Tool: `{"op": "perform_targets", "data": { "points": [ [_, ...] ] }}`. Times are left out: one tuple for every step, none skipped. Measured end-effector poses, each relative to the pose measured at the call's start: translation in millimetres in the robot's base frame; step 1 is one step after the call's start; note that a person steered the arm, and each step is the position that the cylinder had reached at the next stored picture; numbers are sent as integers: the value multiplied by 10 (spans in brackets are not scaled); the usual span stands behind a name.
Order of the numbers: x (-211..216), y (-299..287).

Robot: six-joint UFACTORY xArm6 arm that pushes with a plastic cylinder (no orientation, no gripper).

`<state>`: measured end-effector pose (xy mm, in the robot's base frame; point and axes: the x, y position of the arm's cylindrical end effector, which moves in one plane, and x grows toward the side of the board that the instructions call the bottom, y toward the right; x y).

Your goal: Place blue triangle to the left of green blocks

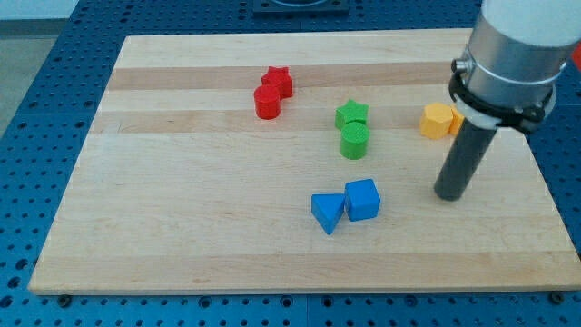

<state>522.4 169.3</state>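
The blue triangle (327, 212) lies on the wooden board (182, 209) below centre, touching a blue cube (363, 199) on its right. The green blocks stand above them: a green star (351, 113) with a green cylinder (355, 141) touching it just below. My tip (449, 193) rests on the board at the view's right, well to the right of the blue cube and below the yellow blocks. It touches no block.
A red star (279, 80) and a red cylinder (268, 102) sit together at upper centre-left. A yellow block (437, 120) and an orange one (457, 119) sit at the right, partly behind the arm. The board's right edge is well away from my tip.
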Motion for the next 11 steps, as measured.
{"op": "perform_targets", "data": {
  "points": [
    [473,-122],
    [473,-122],
    [721,-594],
    [909,-910],
    [909,-959],
    [866,-1262],
    [667,-1361],
    [200,-1502],
    [-299,-1503],
    [-781,-1596],
    [-1456,-1723]
  ]
}}
